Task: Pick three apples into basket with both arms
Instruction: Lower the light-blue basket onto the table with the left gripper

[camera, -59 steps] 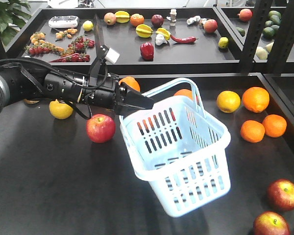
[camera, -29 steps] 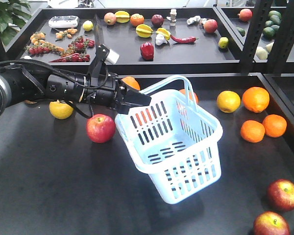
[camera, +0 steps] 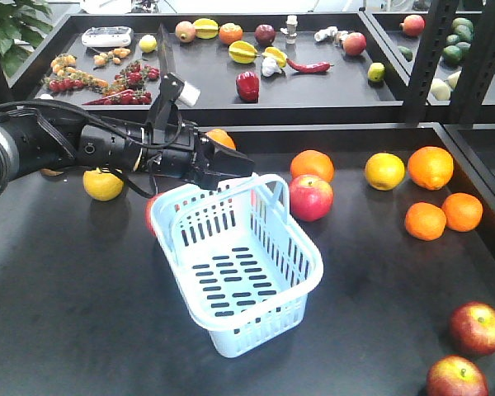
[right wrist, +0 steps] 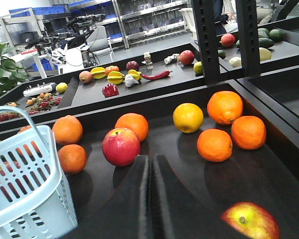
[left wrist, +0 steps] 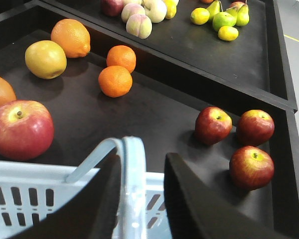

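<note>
1. Front view: since the earlier frames the basket (camera: 256,334) has swung down and to the left. It now sits low and nearly level over the dark table (camera: 82,313), left of centre. The swing has uncovered a brighter apple (camera: 311,198) and an orange (camera: 312,165) on its far right.
2. The left gripper (camera: 239,167) reaches in from the left and meets the basket at its far rim. Two of the dark red apples (camera: 477,327) lie at the near right corner, well apart from the basket. A third does not show here.
3. Left wrist view: the gripper's (left wrist: 143,158) jaws stand apart with the basket's hoop handle (left wrist: 133,174) between them. The handle lies against the left finger, with a gap to the right one.
4. All three dark red apples (left wrist: 213,124) lie close together on the table at the right, outside the basket. The brighter apple (left wrist: 21,129) is at the far left.
5. Right wrist view: the right gripper's (right wrist: 150,172) jaws are pressed together with nothing between them, low over the table. The basket (right wrist: 25,199) is at the near left. One dark red apple (right wrist: 249,219) shows at the near right edge.
</note>
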{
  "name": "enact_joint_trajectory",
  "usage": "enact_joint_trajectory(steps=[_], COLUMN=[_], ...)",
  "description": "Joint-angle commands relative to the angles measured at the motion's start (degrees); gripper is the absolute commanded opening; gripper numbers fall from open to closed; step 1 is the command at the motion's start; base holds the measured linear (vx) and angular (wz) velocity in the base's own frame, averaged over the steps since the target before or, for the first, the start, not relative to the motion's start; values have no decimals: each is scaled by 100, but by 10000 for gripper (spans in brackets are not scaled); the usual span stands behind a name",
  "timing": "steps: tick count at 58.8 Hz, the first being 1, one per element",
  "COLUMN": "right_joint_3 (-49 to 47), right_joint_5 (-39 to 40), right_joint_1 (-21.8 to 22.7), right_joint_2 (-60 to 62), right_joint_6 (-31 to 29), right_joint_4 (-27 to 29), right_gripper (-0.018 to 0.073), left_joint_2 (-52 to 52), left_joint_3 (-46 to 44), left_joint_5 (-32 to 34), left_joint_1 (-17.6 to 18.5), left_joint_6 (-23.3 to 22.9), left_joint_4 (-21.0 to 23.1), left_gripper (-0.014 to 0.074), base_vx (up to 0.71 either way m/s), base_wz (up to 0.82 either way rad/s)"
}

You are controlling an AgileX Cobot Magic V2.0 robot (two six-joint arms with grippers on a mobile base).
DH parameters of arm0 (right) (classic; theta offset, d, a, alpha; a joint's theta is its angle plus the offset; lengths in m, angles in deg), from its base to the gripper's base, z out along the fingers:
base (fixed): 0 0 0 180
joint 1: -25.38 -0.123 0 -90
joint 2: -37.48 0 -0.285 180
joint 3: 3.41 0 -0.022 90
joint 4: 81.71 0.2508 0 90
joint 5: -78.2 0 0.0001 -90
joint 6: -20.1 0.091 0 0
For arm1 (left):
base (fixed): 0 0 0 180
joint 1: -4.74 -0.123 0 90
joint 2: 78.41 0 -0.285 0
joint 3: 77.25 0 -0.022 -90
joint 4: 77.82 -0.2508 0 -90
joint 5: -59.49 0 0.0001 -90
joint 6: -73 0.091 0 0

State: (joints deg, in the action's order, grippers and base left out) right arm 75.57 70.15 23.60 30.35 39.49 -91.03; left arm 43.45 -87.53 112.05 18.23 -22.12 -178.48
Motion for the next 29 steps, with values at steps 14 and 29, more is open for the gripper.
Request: enact_joint_trajectory(steps=[14, 29], right_joint_3=[62, 62], right_joint_5=[413, 413], right_joint_1=[35, 35], right_joint_2=[68, 68], right_joint_6=[-53, -53], right_joint_4=[-83, -83], right_gripper=[-5, -5], left_joint_2=[-353, -637], left_joint_3=[-193, -200], left_joint_5=[164, 305], left_joint_1=[38, 38], left_joint_6=[-189, -551], left_joint_4=[-123, -123], left_gripper=[272, 260], base_vx=[0, 0], base_wz=[0, 0])
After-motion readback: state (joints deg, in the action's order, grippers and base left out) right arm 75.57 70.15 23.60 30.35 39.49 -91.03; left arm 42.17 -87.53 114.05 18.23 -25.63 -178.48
